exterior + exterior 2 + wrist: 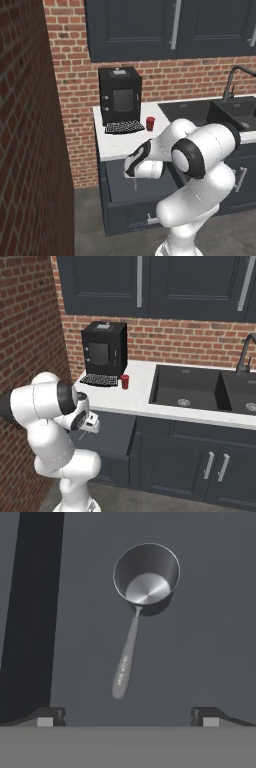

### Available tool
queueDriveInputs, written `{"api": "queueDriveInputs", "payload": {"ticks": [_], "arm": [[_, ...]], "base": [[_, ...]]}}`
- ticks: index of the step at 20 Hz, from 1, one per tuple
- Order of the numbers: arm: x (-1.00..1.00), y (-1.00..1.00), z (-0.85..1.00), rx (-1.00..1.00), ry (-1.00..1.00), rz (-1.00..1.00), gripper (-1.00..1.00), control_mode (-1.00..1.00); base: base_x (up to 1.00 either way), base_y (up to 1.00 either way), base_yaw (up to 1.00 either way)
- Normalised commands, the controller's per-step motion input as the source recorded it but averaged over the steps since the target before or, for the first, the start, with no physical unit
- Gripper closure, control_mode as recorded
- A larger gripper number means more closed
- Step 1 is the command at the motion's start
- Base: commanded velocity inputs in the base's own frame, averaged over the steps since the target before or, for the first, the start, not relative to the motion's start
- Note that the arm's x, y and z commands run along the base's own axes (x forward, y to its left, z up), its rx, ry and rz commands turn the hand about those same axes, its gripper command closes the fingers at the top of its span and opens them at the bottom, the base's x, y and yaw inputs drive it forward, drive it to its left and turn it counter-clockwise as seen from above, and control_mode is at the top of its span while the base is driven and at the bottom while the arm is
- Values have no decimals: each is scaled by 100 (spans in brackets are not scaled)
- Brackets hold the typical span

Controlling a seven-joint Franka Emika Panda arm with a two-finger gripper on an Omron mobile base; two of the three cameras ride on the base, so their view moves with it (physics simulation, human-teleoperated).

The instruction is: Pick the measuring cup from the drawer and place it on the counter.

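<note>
Faintly, illegible lettering on measuring cup handle, end effector spread above.

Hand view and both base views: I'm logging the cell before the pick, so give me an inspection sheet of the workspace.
Surface: white counter, bare near its front edge.
Job's things: measuring cup upright on the floor of the open drawer, mouth facing the camera, handle pointing toward the fingertips in the hand view; nothing touches it.
Clutter: small red cup beside a black coffee machine with a grille tray in front.
Grippers: gripper above the drawer, fingertips wide apart, holding nothing.
Cables: nothing seen.
Surroundings: brick wall, dark upper cabinets, dark sink with faucet.
</note>
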Motion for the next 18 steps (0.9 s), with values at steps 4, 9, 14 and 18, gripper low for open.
{"api": "queueDriveInputs", "payload": {"ticks": [4, 9, 14, 18], "arm": [[33, 3, -18, 0, 0, 0, -100, -100], [24, 0, -23, 0, 0, 0, -100, -100], [21, 0, -30, 0, 0, 0, -100, -100], [22, 0, -30, 0, 0, 0, -100, -100]], "base": [[0, 0, 0], [0, 0, 0], [0, 0, 0], [0, 0, 0]]}}
